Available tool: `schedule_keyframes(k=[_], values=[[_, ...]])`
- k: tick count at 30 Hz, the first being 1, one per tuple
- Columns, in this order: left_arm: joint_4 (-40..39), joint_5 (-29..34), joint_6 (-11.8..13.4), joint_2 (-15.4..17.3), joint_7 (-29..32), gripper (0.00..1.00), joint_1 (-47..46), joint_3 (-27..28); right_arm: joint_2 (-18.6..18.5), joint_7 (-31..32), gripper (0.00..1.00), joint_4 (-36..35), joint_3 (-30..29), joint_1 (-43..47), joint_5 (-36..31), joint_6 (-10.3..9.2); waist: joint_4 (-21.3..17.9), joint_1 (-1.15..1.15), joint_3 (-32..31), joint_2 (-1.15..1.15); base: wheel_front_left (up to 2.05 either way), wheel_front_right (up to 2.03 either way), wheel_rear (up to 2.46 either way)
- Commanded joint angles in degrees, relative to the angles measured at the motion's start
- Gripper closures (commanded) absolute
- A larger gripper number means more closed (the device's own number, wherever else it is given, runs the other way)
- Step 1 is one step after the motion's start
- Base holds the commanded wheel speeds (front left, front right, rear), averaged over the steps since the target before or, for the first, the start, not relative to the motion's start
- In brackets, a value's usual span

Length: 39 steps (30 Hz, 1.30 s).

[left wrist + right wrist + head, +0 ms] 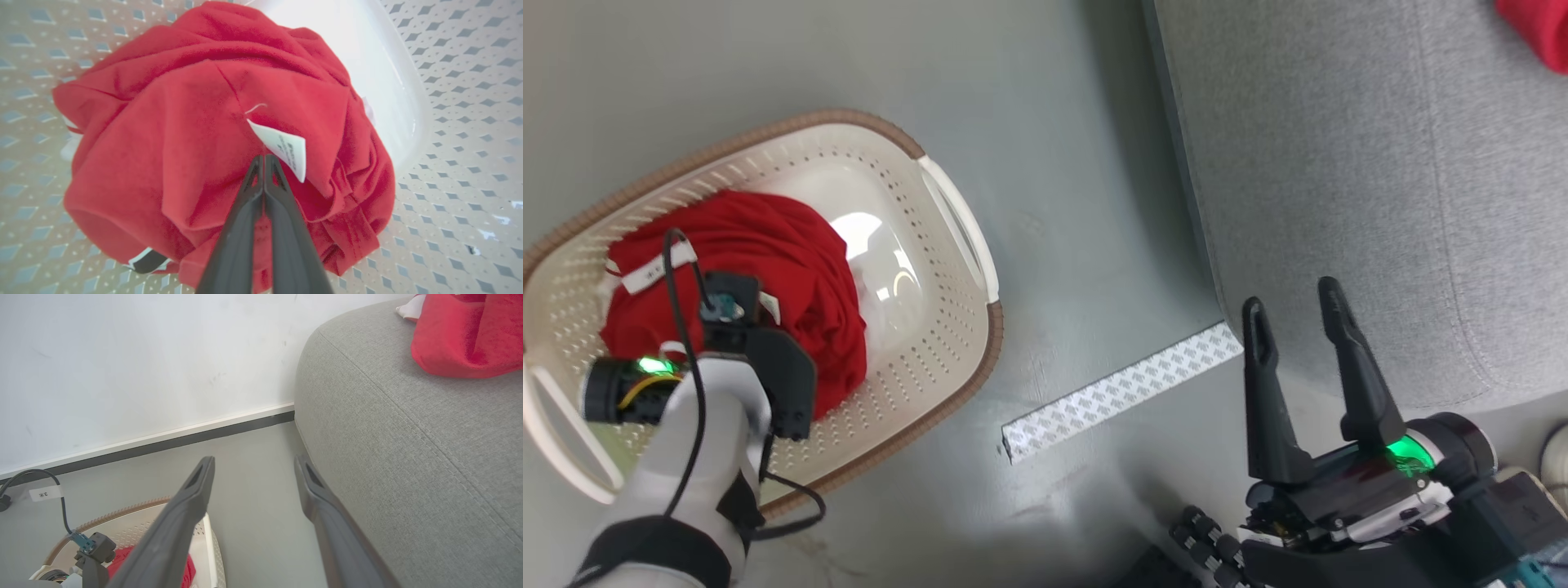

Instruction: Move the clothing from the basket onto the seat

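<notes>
My left end effector (263, 160) is pinched shut on the clothing (768, 245), heaped in the basket (992, 343) at left. Its white tag (286, 149) is too blurred to read. My right end effector (1290, 298) gapes wide and empty beside the seat (1339, 163), where another red garment (1535, 28) lies far right. A patterned white strip (1123, 390) lies between basket and seat.

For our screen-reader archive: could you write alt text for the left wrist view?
The left hand, fingers closed, pinches a crumpled red garment beside its white label. The garment lies inside a cream perforated laundry basket.
</notes>
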Motion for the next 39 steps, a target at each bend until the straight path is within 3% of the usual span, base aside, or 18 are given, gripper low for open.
schedule_keyframes(k=[1,10,22,27,30,39], values=[[0.52,-0.62,-0.49,-0.02,-0.85,1.0,1.51,0.22,0.11,0.0,0.0,0.56,0.09,-0.54,-0.37,0.0,1.02,0.0,-2.5,0.0,0.0,0.0,0.0],[0.75,-3.64,-5.3,-1.29,-6.32,1.0,3.04,1.12,0.07,0.0,0.0,4.02,0.5,-2.7,-2.36,0.0,4.34,0.0,-11.34,0.0,0.0,0.0,0.0],[0.48,-7.18,-8.67,-4.0,-8.54,1.0,4.26,0.22,0.06,0.0,0.0,8.97,1.03,-3.14,-4.51,0.0,9.09,0.0,-25.85,0.0,0.0,0.0,0.0],[-5.65,-13.86,-11.35,-4.07,-9.58,1.0,9.64,-3.18,0.03,0.0,0.0,12.45,1.03,-1.13,-4.7,0.0,11.79,0.0,-35.93,0.0,0.0,0.0,0.0],[-11.34,-18.31,-10.35,-4.06,-9.53,1.0,13.29,-7.17,0.02,0.0,0.0,13.62,0.67,0.42,-4.98,0.0,13.52,0.0,-40.26,0.0,0.0,0.0,0.0],[-26.64,-26.51,-3.32,-4.02,-7.79,1.0,16.51,-16.27,0.04,0.0,0.0,15.78,0.0,6.43,-5.64,0.0,18.32,0.0,-50.83,0.0,0.0,0.0,0.0]])
